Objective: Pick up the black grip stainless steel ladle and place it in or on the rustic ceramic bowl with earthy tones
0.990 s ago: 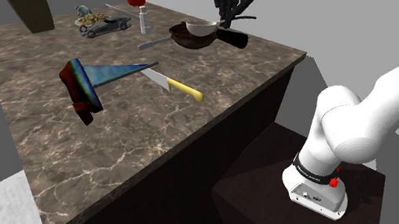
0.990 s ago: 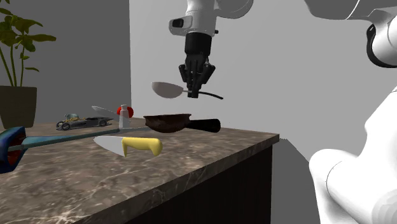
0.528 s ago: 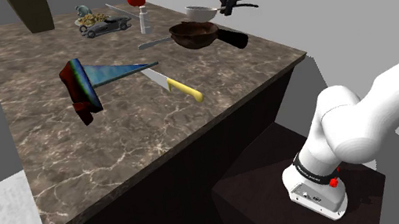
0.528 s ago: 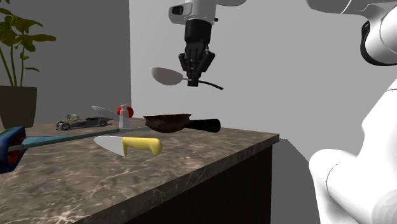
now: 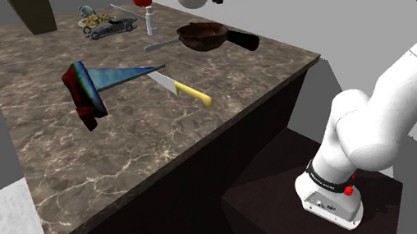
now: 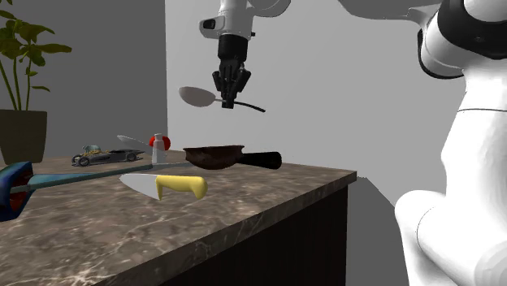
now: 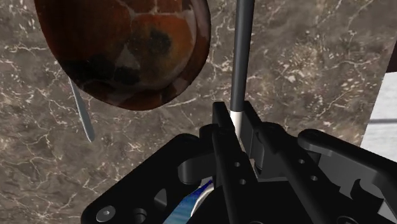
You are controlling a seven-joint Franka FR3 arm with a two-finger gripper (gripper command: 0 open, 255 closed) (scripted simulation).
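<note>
Black fingers of the gripper are clamped on the ladle where its pale neck meets the dark grip. The ladle hangs roughly level, well above the marble countertop. Over the last second the arm has carried it upward and toward the shoulder view's left. The ladle's cup, which hovered just over the brown ceramic bowl, now rides high above it and a little past its rim. The grasp looks unchanged throughout, so the pick-up seems secure and complete.

From the wrist camera, the rust-mottled bowl lies far below, to one side of the ladle's black grip rather than under the gripper. The placing is not yet done. It likely calls for recentring over the bowl, then a descent.
</note>
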